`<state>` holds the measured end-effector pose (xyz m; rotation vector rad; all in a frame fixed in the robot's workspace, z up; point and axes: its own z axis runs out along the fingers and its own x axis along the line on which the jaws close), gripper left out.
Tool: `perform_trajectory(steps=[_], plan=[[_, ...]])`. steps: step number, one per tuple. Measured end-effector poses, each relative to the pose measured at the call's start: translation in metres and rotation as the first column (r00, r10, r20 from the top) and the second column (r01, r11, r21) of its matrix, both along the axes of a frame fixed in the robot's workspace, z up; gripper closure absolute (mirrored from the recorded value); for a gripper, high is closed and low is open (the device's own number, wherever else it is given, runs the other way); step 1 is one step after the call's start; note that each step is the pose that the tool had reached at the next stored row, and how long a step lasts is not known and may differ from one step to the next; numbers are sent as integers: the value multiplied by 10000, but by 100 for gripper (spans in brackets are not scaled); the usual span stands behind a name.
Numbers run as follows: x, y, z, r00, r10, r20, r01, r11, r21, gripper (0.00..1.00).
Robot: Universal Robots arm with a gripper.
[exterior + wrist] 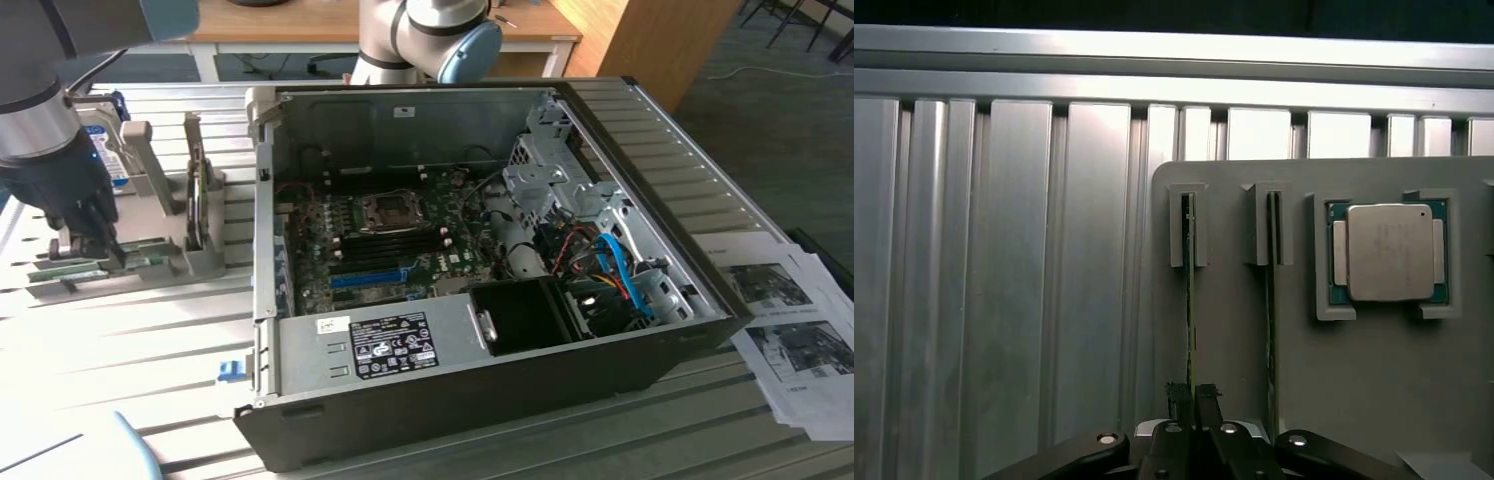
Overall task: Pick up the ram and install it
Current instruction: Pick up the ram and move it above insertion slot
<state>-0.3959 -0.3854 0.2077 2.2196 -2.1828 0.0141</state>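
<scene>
The ram point(1190, 300) stands on edge in a slot of the grey holder point(1234, 350), seen as a thin green line. My gripper point(1191, 400) is directly over it, with the two dark fingers pressed against either side of the stick, shut on it. A second ram stick point(1271, 300) stands in the neighbouring slot. In the exterior view, my gripper point(96, 250) reaches down to the holder point(147, 265) at the exterior view's left, where the ram point(60, 268) sits low. The open computer case point(641, 120) lies to the exterior view's right, with its motherboard point(400, 240) exposed.
A processor chip point(1390, 252) rests in a pocket of the holder. A hard drive point(100, 140) stands in a rack behind the holder. Printed sheets point(787, 330) lie at the exterior view's right of the case. The table point(1004, 300) is ribbed aluminium.
</scene>
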Motion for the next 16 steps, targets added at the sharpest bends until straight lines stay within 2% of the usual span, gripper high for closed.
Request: perform_trajectory(steps=[16], plan=[[4,0,166,10000,0,0,0,10000,0,88]])
